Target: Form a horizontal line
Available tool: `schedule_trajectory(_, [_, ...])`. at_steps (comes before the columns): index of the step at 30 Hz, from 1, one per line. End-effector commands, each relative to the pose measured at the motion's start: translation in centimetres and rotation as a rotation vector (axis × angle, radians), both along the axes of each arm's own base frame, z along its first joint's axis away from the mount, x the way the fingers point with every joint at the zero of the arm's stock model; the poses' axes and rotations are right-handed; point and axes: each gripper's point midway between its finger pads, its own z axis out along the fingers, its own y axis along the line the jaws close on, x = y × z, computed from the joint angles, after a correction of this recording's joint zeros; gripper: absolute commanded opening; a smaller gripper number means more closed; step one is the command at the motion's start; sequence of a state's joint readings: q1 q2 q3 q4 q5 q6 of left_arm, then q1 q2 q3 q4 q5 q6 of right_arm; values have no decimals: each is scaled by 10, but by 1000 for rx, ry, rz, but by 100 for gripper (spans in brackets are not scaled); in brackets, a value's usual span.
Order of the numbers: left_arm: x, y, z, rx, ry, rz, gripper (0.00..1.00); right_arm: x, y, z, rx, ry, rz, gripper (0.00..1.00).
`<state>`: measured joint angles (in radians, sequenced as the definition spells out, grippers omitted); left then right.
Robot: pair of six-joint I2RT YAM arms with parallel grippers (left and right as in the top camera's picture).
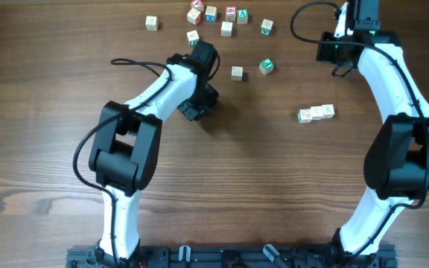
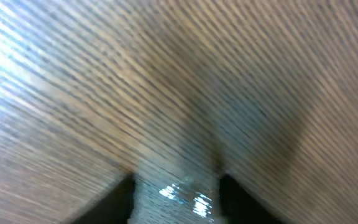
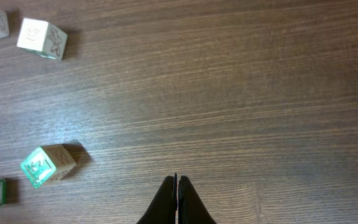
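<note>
The horizontal line (image 1: 316, 113) is a short bar of three pale cubes touching side by side, right of the table's centre. My left gripper (image 1: 196, 109) points down at the table left of centre, far from the line. In the left wrist view, which is blurred, its dark fingers (image 2: 114, 202) stand apart just above the wood. A pale glaring patch fills the gap, and I cannot tell whether it is a cube or the table. My right gripper (image 3: 177, 182) is shut and empty over bare wood. The right arm (image 1: 378, 67) reaches to the far right corner.
Several loose cubes with coloured symbols lie scattered along the far edge (image 1: 226, 28). Two sit nearer the centre, a pale one (image 1: 237, 72) and a green one (image 1: 267, 65). The right wrist view shows a green-faced cube (image 3: 47, 165) and a pale cube (image 3: 42, 37) to its left.
</note>
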<state>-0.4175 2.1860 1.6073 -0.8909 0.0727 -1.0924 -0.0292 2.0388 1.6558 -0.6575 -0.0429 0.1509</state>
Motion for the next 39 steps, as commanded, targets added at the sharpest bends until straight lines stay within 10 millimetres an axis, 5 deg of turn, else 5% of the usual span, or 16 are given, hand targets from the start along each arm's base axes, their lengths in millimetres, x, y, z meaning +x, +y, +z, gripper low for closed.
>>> schedule_trajectory(1, [-8, -3, -2, -12, 21, 8, 88, -7, -1, -40, -22, 100, 13, 5])
schedule_trajectory(4, [-5, -3, -2, -14, 11, 7, 100, -13, -1, -57, -19, 150, 13, 4])
schedule_trajectory(10, [-4, -3, -2, -12, 5, 8, 100, -27, 24, -60, 110, 206, 74, 5])
schedule_trajectory(16, [-4, -3, -2, -9, 4, 8, 100, -61, 23, -82, 110, 338, 63, 5])
schedule_trajectory(39, [-3, -3, -2, -10, 1, 8, 100, -94, 24, -86, 119, 473, 54, 5])
